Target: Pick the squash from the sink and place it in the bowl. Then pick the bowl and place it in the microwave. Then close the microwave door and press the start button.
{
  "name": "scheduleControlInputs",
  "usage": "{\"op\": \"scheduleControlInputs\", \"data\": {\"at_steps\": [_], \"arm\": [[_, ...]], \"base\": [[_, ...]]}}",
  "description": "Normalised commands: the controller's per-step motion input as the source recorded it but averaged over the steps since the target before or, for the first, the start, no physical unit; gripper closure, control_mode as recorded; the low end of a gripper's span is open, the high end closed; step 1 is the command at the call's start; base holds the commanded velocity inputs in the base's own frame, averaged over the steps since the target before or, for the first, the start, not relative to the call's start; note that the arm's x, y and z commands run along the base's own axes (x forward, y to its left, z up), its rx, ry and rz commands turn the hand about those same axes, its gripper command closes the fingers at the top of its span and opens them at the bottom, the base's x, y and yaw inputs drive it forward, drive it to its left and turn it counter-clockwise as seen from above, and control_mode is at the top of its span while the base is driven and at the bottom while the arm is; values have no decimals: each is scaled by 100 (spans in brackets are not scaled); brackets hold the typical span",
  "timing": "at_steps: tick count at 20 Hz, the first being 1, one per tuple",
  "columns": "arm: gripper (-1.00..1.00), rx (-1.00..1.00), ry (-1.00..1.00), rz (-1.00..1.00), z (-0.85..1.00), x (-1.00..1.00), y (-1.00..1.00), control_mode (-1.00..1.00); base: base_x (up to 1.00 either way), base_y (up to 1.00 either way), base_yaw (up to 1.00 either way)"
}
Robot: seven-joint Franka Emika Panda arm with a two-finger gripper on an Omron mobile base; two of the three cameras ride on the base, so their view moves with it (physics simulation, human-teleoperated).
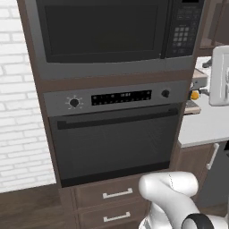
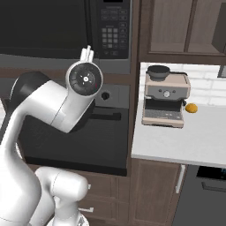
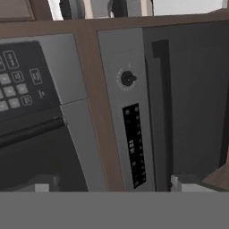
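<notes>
Pincer (image 3: 112, 183) spread, empty, facing the oven (image 1: 116, 143); risk: the tips hit the microwave (image 1: 107, 31) keypad (image 2: 114, 37) or the oven front.

**Shut appliance fronts ahead, open counter to the right**

The microwave (image 1: 107, 33) sits with its microwave door (image 1: 100, 29) shut flush, so its front is a flat wall with no way in; the keypad (image 2: 114, 31) beside it lies bare and reachable. Below, the oven (image 1: 114, 143) is shut too, its bar handle (image 1: 118, 118) standing slightly proud. To the right, the white counter (image 2: 176, 141) has free surface at its front; a coffee machine (image 2: 165, 99) blocks its rear, with a small orange thing (image 2: 191, 108) just beside it.
</notes>
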Motion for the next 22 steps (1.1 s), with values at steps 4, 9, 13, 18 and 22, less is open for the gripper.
{"op": "scheduleControlInputs", "data": {"at_steps": [4, 9, 13, 18, 22], "arm": [[-100, 3, -4, -5, 11, 33, -10, -100], [-100, 3, -4, -4, 8, 24, -16, -100], [-100, 2, -5, -1, 0, 5, -25, -100], [-100, 2, -2, 0, 0, 14, -7, -100], [-100, 2, 0, 0, 2, 19, 0, -100]], "base": [[0, 0, 0], [0, 0, 0], [0, 0, 0], [0, 0, 0], [0, 0, 0]]}}
